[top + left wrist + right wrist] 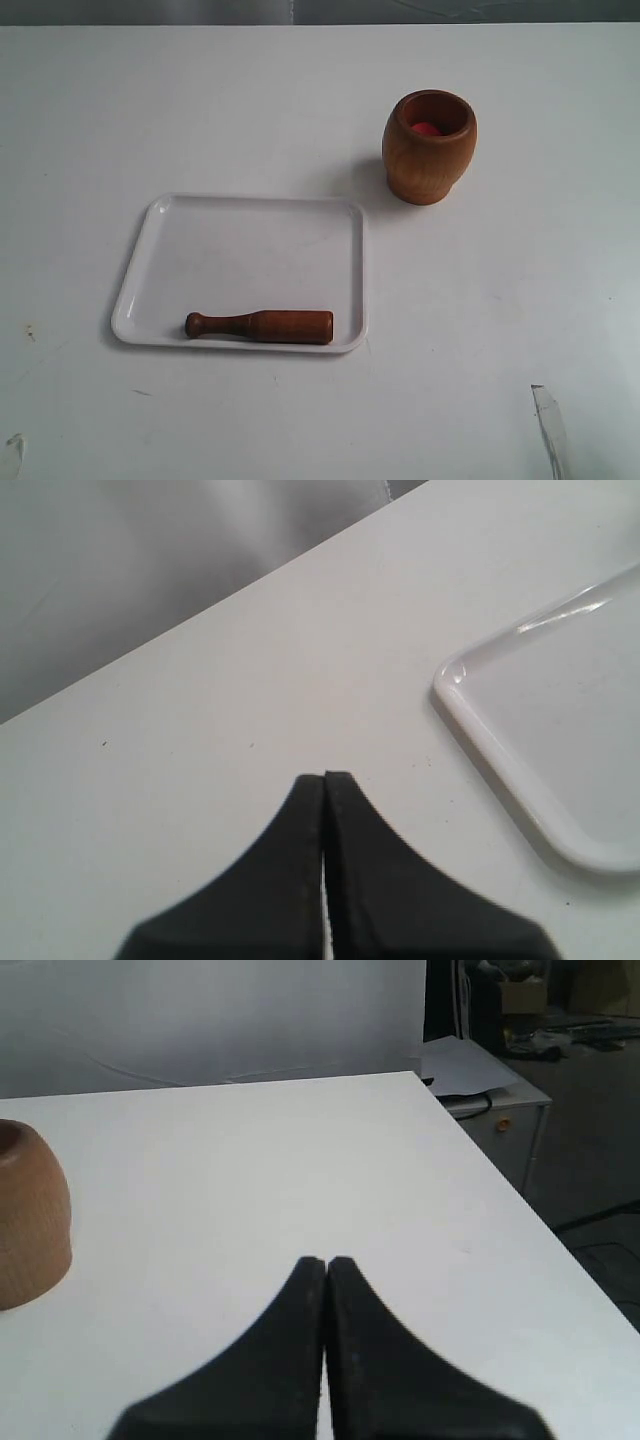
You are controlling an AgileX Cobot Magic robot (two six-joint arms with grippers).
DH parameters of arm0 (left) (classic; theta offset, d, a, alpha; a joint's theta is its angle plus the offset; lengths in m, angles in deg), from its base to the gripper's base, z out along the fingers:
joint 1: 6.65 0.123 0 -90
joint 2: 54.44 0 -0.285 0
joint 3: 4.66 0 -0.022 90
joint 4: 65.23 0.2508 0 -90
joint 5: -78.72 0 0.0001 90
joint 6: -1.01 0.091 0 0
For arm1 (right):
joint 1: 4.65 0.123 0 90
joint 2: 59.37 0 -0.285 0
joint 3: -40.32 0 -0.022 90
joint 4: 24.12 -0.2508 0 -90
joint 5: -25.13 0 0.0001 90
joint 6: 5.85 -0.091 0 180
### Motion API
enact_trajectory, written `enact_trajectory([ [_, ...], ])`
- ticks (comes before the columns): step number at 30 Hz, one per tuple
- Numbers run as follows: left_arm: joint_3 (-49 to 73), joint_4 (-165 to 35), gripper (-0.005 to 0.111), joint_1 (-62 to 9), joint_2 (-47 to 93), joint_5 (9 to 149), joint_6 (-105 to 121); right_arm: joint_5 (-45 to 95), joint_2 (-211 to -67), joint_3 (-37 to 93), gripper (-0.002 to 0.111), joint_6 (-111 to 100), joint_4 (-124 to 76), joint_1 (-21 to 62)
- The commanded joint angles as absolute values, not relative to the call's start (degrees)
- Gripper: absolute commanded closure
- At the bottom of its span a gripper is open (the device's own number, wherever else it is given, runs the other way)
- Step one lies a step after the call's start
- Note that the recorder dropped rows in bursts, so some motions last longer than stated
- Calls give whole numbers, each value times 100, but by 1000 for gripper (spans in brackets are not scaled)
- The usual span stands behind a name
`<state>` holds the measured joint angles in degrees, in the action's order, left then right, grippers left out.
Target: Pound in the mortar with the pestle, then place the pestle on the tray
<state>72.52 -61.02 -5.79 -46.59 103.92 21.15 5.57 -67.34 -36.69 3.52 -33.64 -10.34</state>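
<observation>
The left gripper [325,778] has its jaws pressed together, holding nothing and hanging over the bare white table [200,730]. Just ahead of its tips and off to one side lies a corner of the white tray [570,710], clear of the fingers. The right gripper [326,1260] is likewise closed tight and empty. The wooden mortar [30,1220] stands upright ahead of it and off to the side, well apart. The pestle [260,326] lies flat in the tray, along its near rim. Farther back, the mortar shows red inside.
</observation>
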Motion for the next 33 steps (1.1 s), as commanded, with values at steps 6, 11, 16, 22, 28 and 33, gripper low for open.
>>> enact_trajectory([
  [6, 7255, -6144, 107, -624, -4666, 10375, 2068, 533, -6715, -3690, 108, 402, -3461, -1082],
  [11, 7255, -6144, 107, -624, -4666, 10375, 2068, 533, -6715, -3690, 108, 402, -3461, -1082],
  [16, 7255, -6144, 107, -624, -4666, 10375, 2068, 533, -6715, -3690, 108, 373, -3459, -821],
  [22, 7255, -6144, 107, -624, -4666, 10375, 2068, 533, -6715, -3690, 108, 373, -3459, -474],
  [28, 7255, -6144, 107, -624, -4666, 10375, 2068, 533, -6715, -3690, 108, 373, -3459, -474],
  [33, 7255, -6144, 107, -624, -4666, 10375, 2068, 533, -6715, -3690, 108, 390, -3459, -465],
])
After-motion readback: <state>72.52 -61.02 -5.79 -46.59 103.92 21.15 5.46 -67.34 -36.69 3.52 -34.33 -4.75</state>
